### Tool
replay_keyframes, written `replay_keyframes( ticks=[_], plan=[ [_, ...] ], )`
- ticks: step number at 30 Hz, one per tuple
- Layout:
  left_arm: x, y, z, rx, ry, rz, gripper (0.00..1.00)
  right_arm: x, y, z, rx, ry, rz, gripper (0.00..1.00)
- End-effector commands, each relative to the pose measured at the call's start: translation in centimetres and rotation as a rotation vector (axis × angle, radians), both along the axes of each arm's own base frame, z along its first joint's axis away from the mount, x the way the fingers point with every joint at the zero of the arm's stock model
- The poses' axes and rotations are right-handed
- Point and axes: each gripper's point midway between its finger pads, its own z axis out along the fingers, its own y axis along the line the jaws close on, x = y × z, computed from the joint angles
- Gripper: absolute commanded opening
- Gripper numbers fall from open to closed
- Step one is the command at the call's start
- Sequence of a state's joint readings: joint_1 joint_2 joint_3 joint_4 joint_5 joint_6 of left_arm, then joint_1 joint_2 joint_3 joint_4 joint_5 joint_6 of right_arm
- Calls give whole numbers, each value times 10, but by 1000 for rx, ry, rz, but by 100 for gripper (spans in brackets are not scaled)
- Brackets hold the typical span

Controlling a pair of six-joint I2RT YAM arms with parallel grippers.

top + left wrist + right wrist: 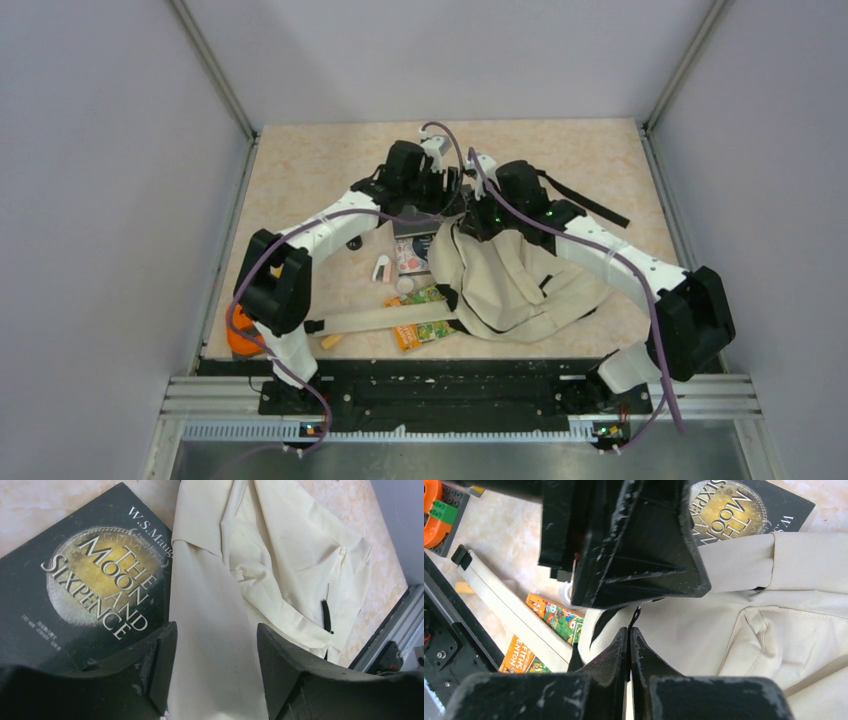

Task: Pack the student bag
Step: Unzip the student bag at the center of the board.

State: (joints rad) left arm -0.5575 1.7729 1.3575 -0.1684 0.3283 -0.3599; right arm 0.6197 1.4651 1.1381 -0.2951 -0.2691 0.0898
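With right gripper pinching bag, left gripper spread over it: likely opening mouth; next calls for sliding book in.

The student bag is cream-beige with black trim, the book black with a mottled gold disc.

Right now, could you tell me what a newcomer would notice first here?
The cream student bag slumped on the table, both grippers at its far edge: the left gripper open astride a fold, the right gripper shut at its zipper. Beside it lies a dark book, The Moon and Sixpence, with an orange-green booklet toward the near edge.
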Motion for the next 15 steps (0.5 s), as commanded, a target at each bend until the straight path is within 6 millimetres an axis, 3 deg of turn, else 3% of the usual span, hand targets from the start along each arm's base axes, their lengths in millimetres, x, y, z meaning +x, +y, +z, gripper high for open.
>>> replay_keyframes(
  ticks=[1, 5, 13, 15],
  plan=[
    [-1, -11, -2, 34, 15, -111, 57, -8, 7, 34, 44, -64, 52, 0],
    [-4, -12, -12, 52, 50, -128, 39, -10, 9, 43, 51, -72, 65, 0],
    [-11, -19, -5, -16, 56, -149, 5, -9, 23, 66, 71, -123, 83, 0],
    [-11, -22, -2, -42, 51, -152, 0, -10, 29, 76, 82, -142, 92, 0]
  ],
)
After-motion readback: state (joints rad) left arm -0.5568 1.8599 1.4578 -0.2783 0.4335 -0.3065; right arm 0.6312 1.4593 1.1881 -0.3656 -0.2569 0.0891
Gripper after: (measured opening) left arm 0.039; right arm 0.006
